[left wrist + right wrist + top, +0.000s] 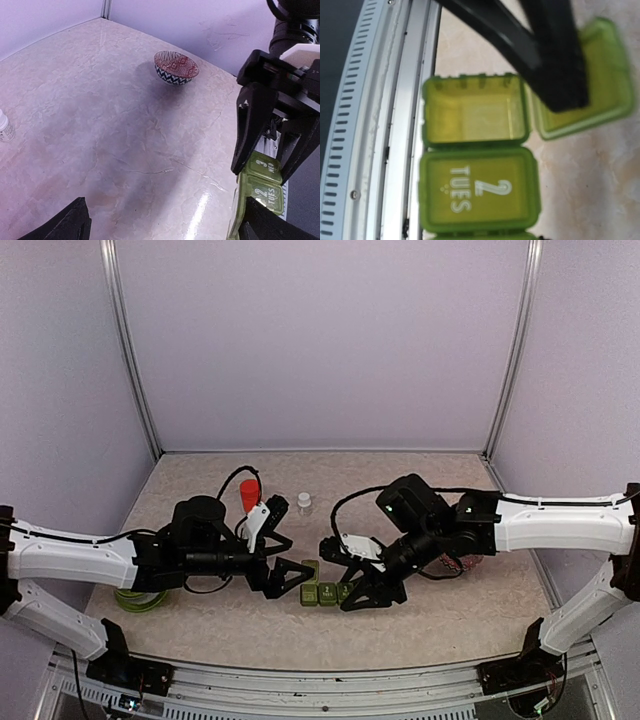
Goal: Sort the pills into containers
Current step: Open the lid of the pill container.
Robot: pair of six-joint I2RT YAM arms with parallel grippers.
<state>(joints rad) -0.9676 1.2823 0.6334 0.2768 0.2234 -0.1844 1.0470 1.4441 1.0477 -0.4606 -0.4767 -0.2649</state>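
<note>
Presently we have the containers (325, 593) lying close to the near edge of the worktop (420, 472), about midway along it, between our two arms. One end compartment (475, 116) stands open and empty, its lid (607, 65) folded out flat. The TUES lid (480, 194) beside it is down. Our right claw (260, 175) straddles the strip at the WED lid (265, 164) and looks clamped on its sides, bracing it. Our left claw (292, 560) is released, jaws spread wide, with one finger (555, 65) over the folded-out lid. We judge that opening lids is the step in hand. To do it well, we should let the right claw pin the strip flat, hook the TUES lid by its lip, and lift gently so nothing slides or tips.
</note>
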